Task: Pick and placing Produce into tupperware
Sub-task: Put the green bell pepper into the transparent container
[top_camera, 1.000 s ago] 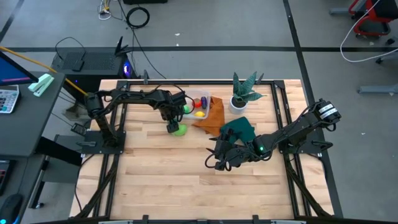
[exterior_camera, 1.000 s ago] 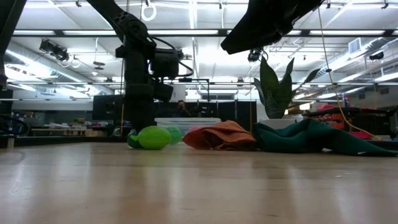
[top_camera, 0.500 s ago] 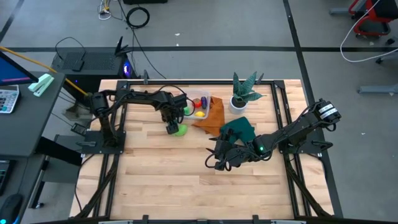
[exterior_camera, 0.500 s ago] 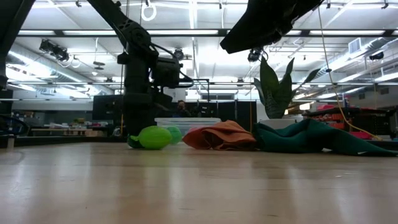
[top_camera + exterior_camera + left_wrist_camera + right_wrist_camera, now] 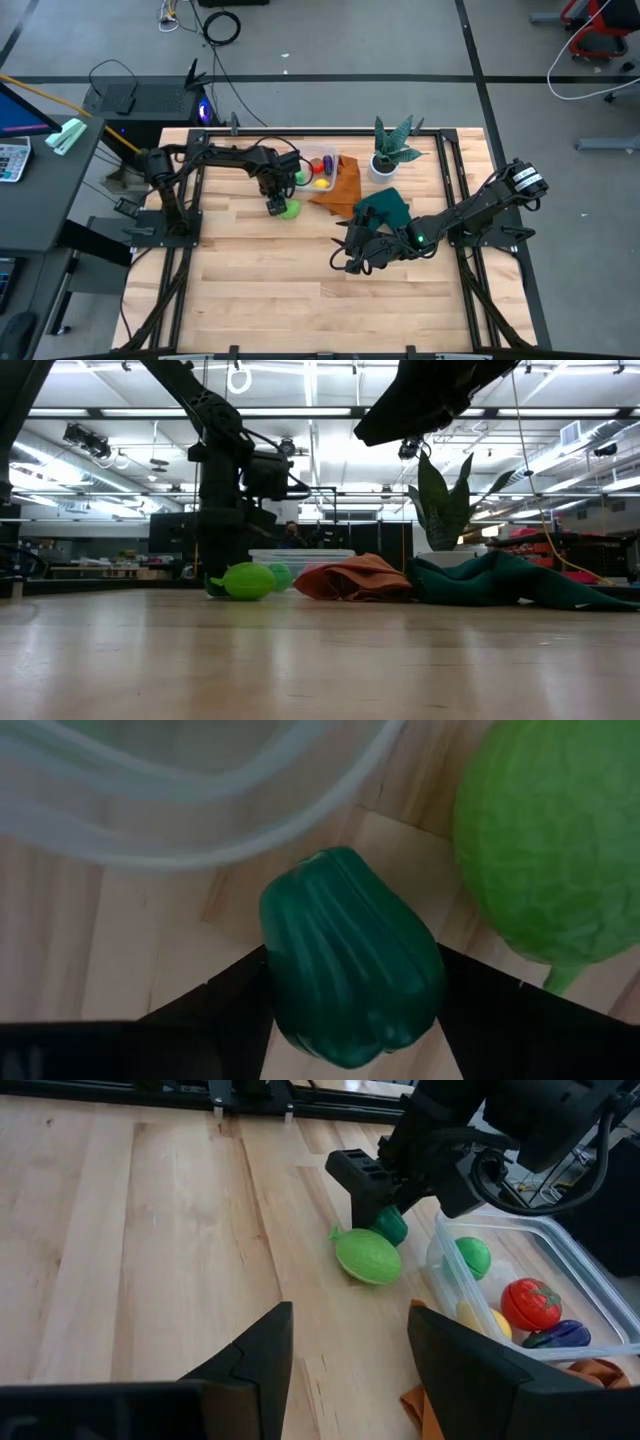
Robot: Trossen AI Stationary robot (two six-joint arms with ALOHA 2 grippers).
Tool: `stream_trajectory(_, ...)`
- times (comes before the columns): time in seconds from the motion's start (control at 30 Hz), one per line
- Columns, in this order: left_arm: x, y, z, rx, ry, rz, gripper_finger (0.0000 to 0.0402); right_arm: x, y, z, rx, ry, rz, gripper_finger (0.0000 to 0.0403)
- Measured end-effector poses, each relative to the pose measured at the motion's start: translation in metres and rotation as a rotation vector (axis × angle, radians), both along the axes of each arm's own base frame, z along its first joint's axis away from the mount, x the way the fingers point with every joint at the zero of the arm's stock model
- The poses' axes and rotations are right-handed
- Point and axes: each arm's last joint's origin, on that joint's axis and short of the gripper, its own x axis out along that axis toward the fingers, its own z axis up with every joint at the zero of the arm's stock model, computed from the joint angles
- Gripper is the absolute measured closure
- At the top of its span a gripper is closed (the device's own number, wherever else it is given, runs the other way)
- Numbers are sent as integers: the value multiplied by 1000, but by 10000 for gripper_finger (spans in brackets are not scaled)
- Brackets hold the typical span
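A dark green pepper (image 5: 350, 980) lies on the wooden table beside a light green produce piece (image 5: 368, 1256), just in front of the tupperware (image 5: 447, 1280). The clear tupperware holds a green (image 5: 472, 1255), a red (image 5: 528, 1302), a yellow (image 5: 475, 1320) and a dark purple piece (image 5: 560, 1335). My left gripper (image 5: 277, 205) points straight down and is shut on the pepper. My right gripper (image 5: 350, 1315) hangs open above the table's middle, with nothing between its fingers. My left gripper pinches the dark green pepper by its two opposite sides (image 5: 275, 990) between its two fingers. The fingers come from above and point down. The pepper rests on the table, close to the light green piece (image 5: 560, 840).
An orange cloth (image 5: 340, 188) lies against the tupperware's right side, with a dark green cloth (image 5: 385, 208) beyond it. A potted plant (image 5: 390, 150) stands at the far right. Bare wood lies toward the table's near edge.
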Motion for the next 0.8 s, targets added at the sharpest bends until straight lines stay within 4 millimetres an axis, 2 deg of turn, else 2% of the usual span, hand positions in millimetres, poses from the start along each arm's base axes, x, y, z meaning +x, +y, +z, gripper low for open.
stream_trajectory(0.27,3,2,8,2,-1,1,167,0,0,0,1,0,0,239)
stream_trajectory(0.5,6,3,23,-12,39,-32,154,0,0,0,1,0,0,239)
stream_trajectory(0.67,0,2,29,-35,88,-31,164,0,0,0,1,0,0,239)
stream_trajectory(0.8,-8,-1,43,-33,83,-30,165,0,0,0,1,0,-1,239)
